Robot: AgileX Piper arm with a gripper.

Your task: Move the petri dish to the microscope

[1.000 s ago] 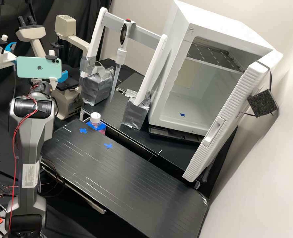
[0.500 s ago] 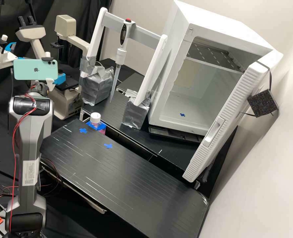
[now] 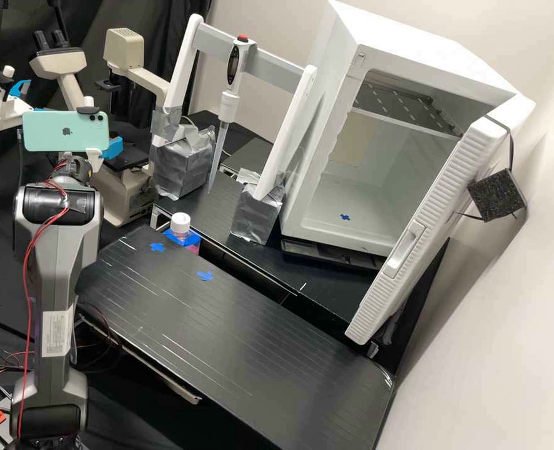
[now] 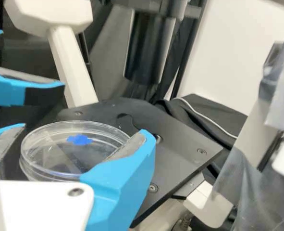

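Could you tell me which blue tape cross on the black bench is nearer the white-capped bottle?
The blue tape cross nearer the grey arm; its twin lies nearer the white incubator.

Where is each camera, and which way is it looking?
High view: fixed off the arm, looking forward and down on the bench; the grey arm stands at the left.
Wrist view: on the arm's wrist, looking past the gripper, with the petri dish between its blue fingers, towards the microscope.
Both share the microscope and the gripper's blue fingers.
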